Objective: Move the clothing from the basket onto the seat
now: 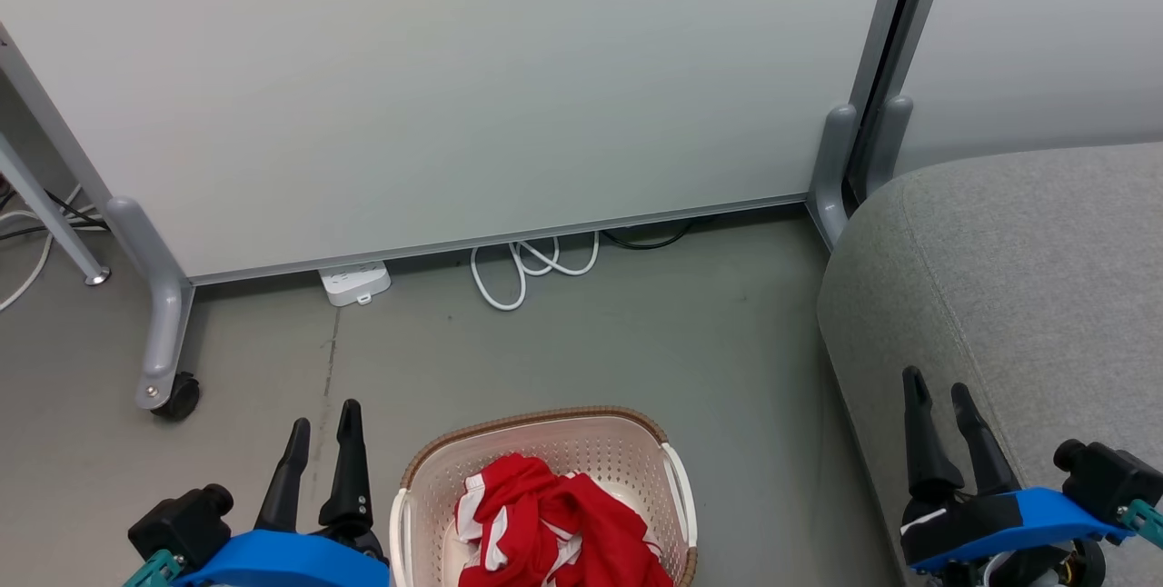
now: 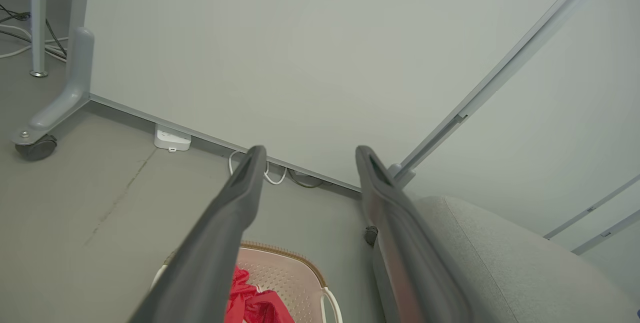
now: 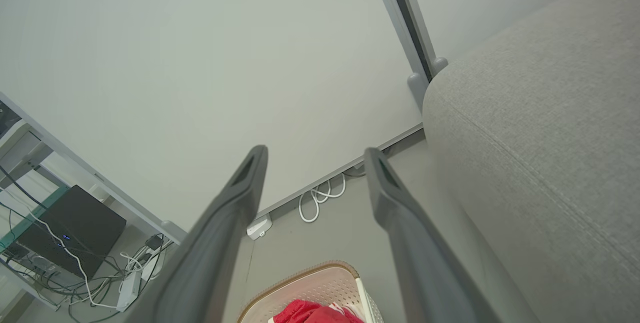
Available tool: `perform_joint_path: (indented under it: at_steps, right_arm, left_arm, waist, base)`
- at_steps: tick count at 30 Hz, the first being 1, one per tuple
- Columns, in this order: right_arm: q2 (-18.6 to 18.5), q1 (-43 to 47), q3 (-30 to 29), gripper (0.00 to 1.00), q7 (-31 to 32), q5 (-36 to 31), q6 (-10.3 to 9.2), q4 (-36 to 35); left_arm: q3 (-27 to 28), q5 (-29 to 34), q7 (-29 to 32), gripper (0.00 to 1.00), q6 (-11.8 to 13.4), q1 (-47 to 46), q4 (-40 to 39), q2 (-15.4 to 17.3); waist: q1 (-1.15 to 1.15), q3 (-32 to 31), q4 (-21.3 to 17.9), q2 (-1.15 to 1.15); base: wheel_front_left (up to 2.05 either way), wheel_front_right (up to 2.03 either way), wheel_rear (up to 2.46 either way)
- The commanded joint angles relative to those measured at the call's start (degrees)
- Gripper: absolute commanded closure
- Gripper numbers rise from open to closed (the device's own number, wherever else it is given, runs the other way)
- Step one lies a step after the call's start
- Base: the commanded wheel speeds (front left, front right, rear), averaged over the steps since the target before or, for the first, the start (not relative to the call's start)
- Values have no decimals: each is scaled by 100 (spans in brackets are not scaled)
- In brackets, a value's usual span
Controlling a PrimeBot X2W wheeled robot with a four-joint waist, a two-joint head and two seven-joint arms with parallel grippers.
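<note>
Laundry basket (image 1: 536, 417) stands on the grey floor (image 1: 636, 342) near the grey sofa (image 1: 1018, 269), with a strip of floor between them. The red garments (image 1: 554, 523), one plain and one white-striped, lie heaped inside the basket. Left gripper (image 1: 324, 416) hovers beside the basket's left rim, fingers parted, holding nothing. Right gripper (image 1: 938, 384) hangs over the sofa's front edge, fingers likewise apart and empty. A white power strip (image 1: 354, 283) and a looped white cable (image 1: 531, 264) lie at the foot of the partition panel (image 1: 454, 87).

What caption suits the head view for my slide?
Open left gripper and right gripper flank a basket of red clothing on the floor; grey sofa at right.
</note>
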Motion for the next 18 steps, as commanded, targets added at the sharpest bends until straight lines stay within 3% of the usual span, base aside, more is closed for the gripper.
perform_joint_path:
  at_steps: [1,18]
  right_arm:
    - [-24,21,20,0,-43,-217,1,-70]
    - [-27,66,7,0,-107,-1321,2,-159]
  left_arm:
    - [-15,204,-62,0,17,-129,-15,45]
    - [-27,1140,-300,0,64,-144,37,53]
  waist:
    - [0,4,1,0]
    - [0,11,7,0]
  base:
    - [0,0,0]
    - [0,0,0]
